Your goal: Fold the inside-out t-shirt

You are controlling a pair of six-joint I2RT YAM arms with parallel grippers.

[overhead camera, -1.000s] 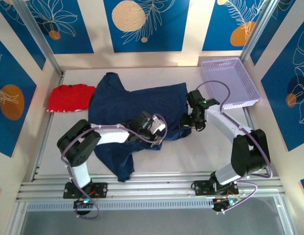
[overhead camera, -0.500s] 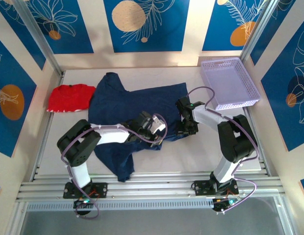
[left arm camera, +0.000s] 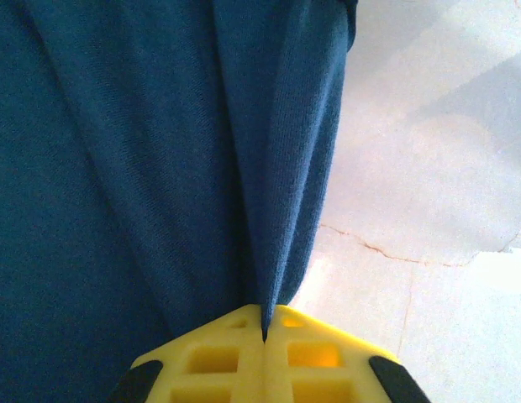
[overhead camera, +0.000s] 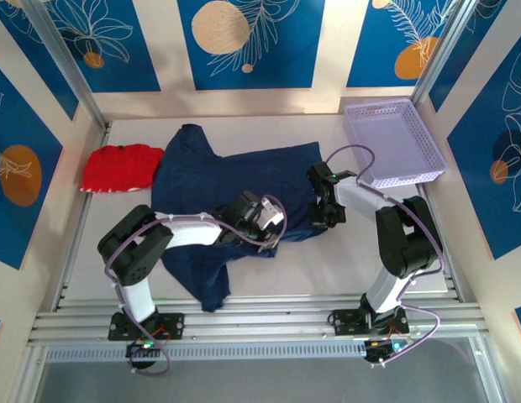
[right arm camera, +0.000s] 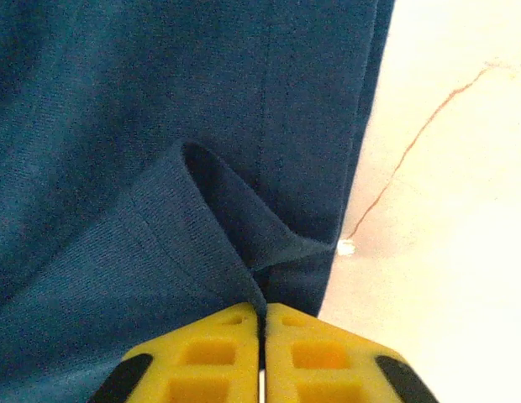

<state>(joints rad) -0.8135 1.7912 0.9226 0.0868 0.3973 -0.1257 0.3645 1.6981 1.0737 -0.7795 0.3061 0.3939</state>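
**Left fingers** [left arm camera: 244,336]: pressed together, with a ridge of navy cloth pinched in the seam between them.

**Right fingers** [right arm camera: 286,332]: pressed together likewise. A small turned-over fold at the cloth's edge was caught at their tips, just beside bare surface [overhead camera: 353,260].

**Held item:** inside-out t-shirt [overhead camera: 235,180], dark navy. It was spread loosely and rumpled across the middle of the surface. One part reached toward the far wall and another trailed toward the near edge by the left arm's base.

**Handling, as judged:** soft, light and limp. No shape would be kept when lifted, and slack would drag and bunch. The thin knit was expected to slip from a shallow pinch, so hold was thought best taken at hems or seams, where layers are doubled.

**Also noted:** red garment [overhead camera: 119,166] at the left, touching or just beside the t-shirt; lilac basket [overhead camera: 395,138] at the far right, apart.

**Not made out:** cloth under the left arm was hidden. Sleeves, collar and the number of layers in each pinch could not be told.
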